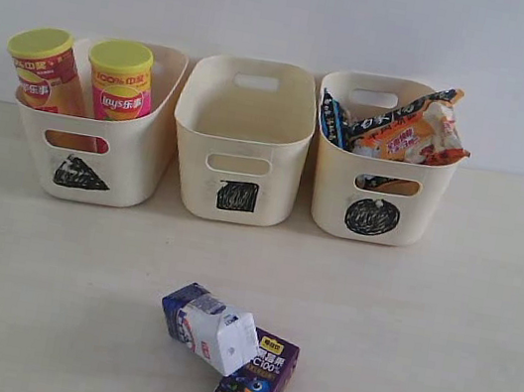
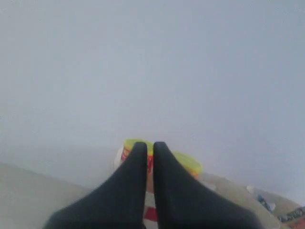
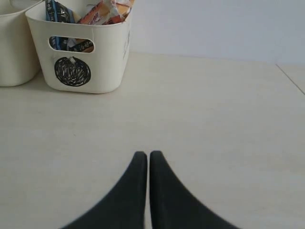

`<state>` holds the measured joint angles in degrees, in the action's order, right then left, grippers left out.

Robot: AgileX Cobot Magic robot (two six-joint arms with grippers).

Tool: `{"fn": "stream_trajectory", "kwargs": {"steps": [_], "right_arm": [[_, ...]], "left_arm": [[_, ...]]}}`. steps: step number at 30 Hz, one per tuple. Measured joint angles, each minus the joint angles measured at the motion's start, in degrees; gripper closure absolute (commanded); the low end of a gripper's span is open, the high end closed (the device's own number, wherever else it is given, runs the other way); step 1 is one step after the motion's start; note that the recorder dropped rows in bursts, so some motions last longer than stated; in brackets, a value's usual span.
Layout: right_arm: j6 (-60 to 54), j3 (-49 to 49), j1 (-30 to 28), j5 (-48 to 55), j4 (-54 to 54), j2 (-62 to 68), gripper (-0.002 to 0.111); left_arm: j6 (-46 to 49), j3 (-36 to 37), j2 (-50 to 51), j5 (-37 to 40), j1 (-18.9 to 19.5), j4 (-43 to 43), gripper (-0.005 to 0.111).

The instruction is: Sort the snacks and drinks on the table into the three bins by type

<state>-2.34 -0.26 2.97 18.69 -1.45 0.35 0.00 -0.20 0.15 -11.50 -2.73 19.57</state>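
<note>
Both grippers are sitting closed: the left gripper (image 2: 149,145) is showing its black fingers pressed together with nothing between them, and the right gripper (image 3: 145,155) is doing the same low over the table (image 3: 214,119). I am counting three cream bins in a row by the wall. The triangle bin (image 1: 131,169) is holding two lime-lidded chip cans, the pink-red can (image 1: 47,69) and the yellow can (image 1: 120,82). The square bin (image 1: 197,160) is standing in the middle. The circle bin (image 1: 328,192) is holding two foil bags, the blue-black bag (image 1: 333,119) and the orange bag (image 1: 407,138). Two cartons are lying on the table in front of the square bin, well apart from all three bins: the gable-top carton (image 1: 210,328) is resting on its side against the parrot juice box (image 1: 256,384), touching it.
</note>
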Motion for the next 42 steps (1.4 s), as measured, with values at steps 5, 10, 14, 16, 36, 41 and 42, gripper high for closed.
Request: {"fn": "stream_trajectory", "kwargs": {"steps": [5,10,14,16,36,41,42], "right_arm": [[0.0,0.0,0.0,0.0,0.0,0.0,0.109],[0.0,0.0,0.0,0.0,0.0,0.0,0.109],[0.0,0.0,0.0,0.0,0.0,0.0,0.109],[0.0,0.0,0.0,0.0,0.0,0.0,0.109],[0.0,0.0,0.0,0.0,0.0,0.0,0.109],[0.0,0.0,0.0,0.0,0.0,0.0,0.109],[0.0,0.0,0.0,0.0,0.0,0.0,0.109]], "left_arm": [[-0.4,-8.9,8.6,-4.4,0.0,-0.2,0.102],[-0.4,-27.2,29.1,1.9,0.0,-7.0,0.102],[3.3,-40.0,41.9,18.8,0.0,-12.6,0.102],[9.5,-44.3,46.5,28.3,0.0,-12.3,0.102],[60.7,-57.1,70.8,62.1,-13.8,18.8,0.102],[60.7,-59.7,75.6,63.1,-17.6,14.7,0.102],[60.7,-60.2,76.3,63.6,-18.1,14.0,0.102]]}}
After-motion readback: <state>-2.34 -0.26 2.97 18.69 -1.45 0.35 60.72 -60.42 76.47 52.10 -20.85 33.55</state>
